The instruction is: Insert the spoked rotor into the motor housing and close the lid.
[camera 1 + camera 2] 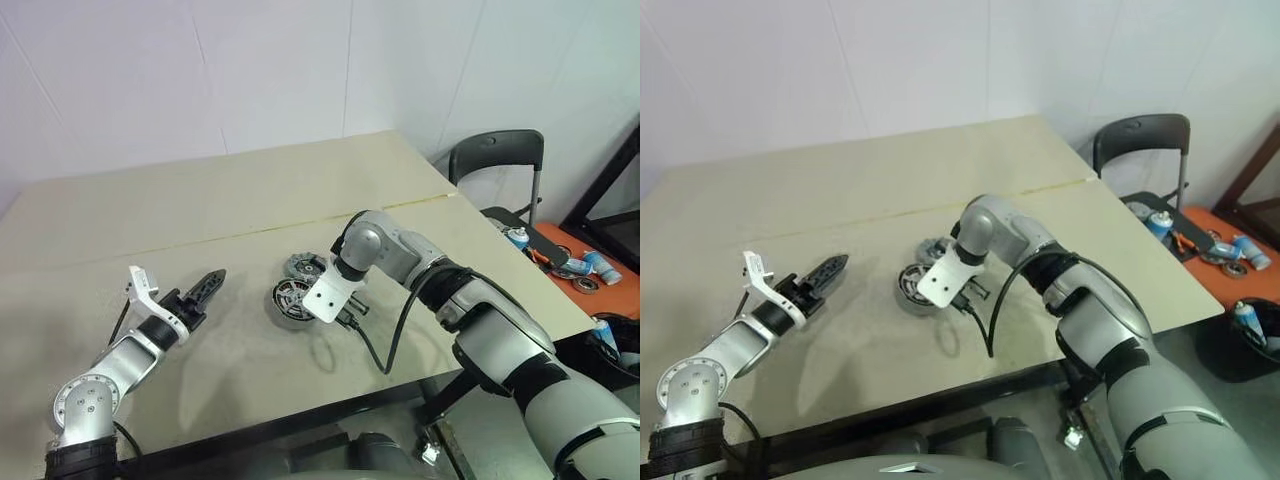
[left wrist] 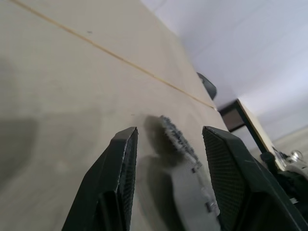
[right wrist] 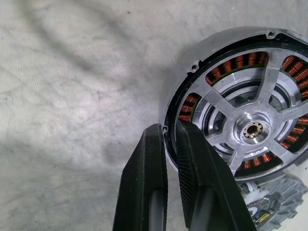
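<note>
Right gripper [image 3: 166, 144] points down, fingers nearly closed, pinching the rim of the motor housing [image 3: 192, 72] on the table [image 1: 250, 200]. Spoked rotor [image 3: 250, 127] sits inside it, copper windings visible between spokes. Lid [image 1: 303, 265] lies just behind, probably touching the housing. Left gripper [image 2: 166, 139] hovers half open, empty, well apart to the left.

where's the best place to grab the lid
By its outer rim, from straight above: the lid lies flat on the table, so only its edge offers a hold. Set the claw fingers on the sides facing away from the housing, which sits close beside it.
</note>
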Motion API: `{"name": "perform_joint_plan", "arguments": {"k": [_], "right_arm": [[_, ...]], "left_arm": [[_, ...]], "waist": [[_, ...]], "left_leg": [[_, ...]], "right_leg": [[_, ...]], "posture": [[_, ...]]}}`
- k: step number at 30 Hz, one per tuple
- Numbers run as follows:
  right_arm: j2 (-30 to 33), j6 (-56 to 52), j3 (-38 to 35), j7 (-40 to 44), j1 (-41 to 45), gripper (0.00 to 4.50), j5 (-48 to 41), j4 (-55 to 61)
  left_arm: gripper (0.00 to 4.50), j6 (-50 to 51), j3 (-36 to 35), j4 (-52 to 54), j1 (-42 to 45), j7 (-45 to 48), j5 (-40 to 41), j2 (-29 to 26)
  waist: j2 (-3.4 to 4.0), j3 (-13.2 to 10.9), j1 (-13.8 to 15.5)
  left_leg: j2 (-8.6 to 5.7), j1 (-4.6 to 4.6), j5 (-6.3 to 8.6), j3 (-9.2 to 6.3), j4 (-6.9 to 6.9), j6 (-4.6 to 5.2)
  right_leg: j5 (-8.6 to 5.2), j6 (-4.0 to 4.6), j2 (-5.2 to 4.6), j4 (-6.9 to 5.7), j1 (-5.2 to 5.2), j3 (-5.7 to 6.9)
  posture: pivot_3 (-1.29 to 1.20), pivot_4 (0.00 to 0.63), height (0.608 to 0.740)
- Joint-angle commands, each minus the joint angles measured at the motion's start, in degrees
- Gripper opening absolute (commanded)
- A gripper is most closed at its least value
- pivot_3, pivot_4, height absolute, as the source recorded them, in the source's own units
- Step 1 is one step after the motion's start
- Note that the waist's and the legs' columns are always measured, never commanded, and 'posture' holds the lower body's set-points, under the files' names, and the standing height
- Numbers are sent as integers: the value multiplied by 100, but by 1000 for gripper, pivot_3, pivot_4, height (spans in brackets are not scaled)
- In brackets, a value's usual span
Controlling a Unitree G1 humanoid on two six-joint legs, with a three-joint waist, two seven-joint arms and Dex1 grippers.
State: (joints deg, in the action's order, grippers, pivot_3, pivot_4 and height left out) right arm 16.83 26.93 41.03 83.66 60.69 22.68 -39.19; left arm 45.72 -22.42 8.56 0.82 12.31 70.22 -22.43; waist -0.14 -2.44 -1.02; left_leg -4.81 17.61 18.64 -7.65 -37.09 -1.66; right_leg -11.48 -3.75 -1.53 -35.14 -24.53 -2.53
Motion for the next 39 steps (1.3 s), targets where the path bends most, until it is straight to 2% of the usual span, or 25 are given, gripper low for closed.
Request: {"name": "perform_joint_plan", "arguments": {"k": [1,7,12,17,23,28,31,35,38,39], "right_arm": [[7,248,-63,-33,112,55,-77,169],[-13,926,133,65,209,55,-39,-82],[-112,1429,247,-383,386,55,333,-584],[-163,1281,259,-566,489,1633,529,-812],[77,832,116,151,332,1633,82,-476],[602,23,-154,817,-13,1633,-715,519],[1016,-1274,-407,884,-274,1633,-1507,1430],[790,-3129,-1229,350,-442,1633,-1943,1870],[568,-4165,-1878,-576,-737,1633,-2194,2179],[461,-4464,-2130,-917,-856,1247,-2312,2271]], "left_arm": [[2277,-3,-48,30,93,103,-63,-21],[2277,0,-79,3,69,87,-163,-18],[2277,17,-146,97,-27,68,-113,-7],[2277,31,-199,182,-160,64,-84,5],[2277,55,-187,145,-130,73,-100,-6],[2277,160,-180,117,0,109,-28,-73],[2277,282,-208,67,123,178,39,-154],[2277,396,-291,-47,234,249,58,-277],[2277,463,-294,-89,295,282,20,-320],[2277,479,-288,-99,319,291,6,-330]], "waist": [[0,0,4],[-2,-1,19],[-2,0,11],[-4,1,11],[-4,0,36],[-5,-1,54],[-9,-5,54],[-7,-7,-5],[-8,-6,31],[-8,-7,38]], "left_leg": [[1,0,0,0,0,0],[0,0,0,0,0,0],[0,-1,0,0,0,0],[2,-15,-3,0,-2,-5],[3,-14,-5,0,-4,-7],[-4,-4,-1,-4,-4,-1],[-5,4,1,-10,-4,3],[6,3,2,0,-1,3],[15,-1,1,-2,0,2],[16,0,1,-6,0,2]], "right_leg": [[0,0,0,0,0,0],[0,0,0,1,0,0],[1,1,0,0,1,0],[-8,13,2,-8,11,0],[-7,13,2,-9,12,0],[-1,2,-3,2,11,3],[-1,-1,-8,10,7,4],[-1,-1,2,5,-1,2],[-3,2,8,0,0,2],[-3,2,8,0,1,4]], "posture": [[0,0,740],[0,0,740],[0,0,740],[0,0,740],[0,0,740],[0,0,740],[0,0,740],[0,0,740],[0,0,740],[0,0,740]]}}
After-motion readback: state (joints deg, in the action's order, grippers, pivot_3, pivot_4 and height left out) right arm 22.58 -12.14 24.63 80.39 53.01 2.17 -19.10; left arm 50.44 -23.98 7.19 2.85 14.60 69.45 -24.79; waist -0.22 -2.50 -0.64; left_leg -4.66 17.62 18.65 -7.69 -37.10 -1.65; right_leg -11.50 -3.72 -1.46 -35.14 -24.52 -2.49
